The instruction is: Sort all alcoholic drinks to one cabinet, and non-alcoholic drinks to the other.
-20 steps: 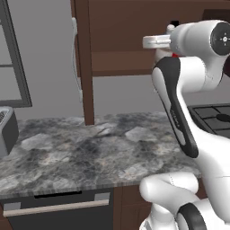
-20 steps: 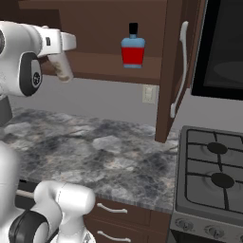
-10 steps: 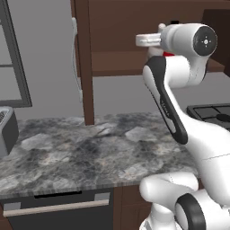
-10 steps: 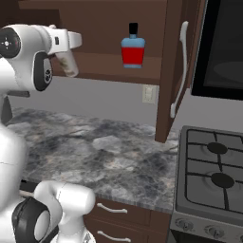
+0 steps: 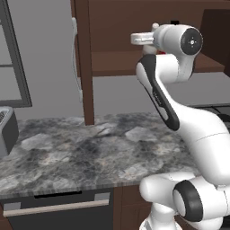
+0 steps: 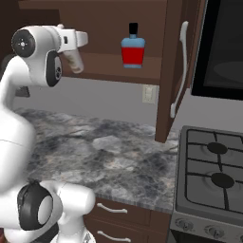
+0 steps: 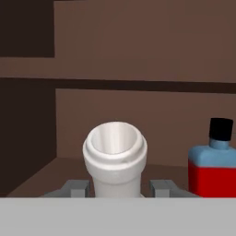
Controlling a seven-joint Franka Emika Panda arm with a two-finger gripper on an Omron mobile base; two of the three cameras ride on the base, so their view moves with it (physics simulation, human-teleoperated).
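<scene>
**Pale bottle at cabinet shelf**

Open wall cabinet [image 6: 163,71] above grey worktop [image 6: 109,156]. Blue bottle [image 6: 132,47] stands on shelf, right of pale bottle [image 7: 115,159]. Hand [image 7: 119,188] clamped on pale bottle's neck, white cap up, at shelf lvl.

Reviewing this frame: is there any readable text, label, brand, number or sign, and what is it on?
None can be read.
Blue bottle: red label band, plain, no lettering visible.
Pale bottle between the gripper fingers: white cap, no print.
Stove and cabinet door: no markings legible.
</scene>
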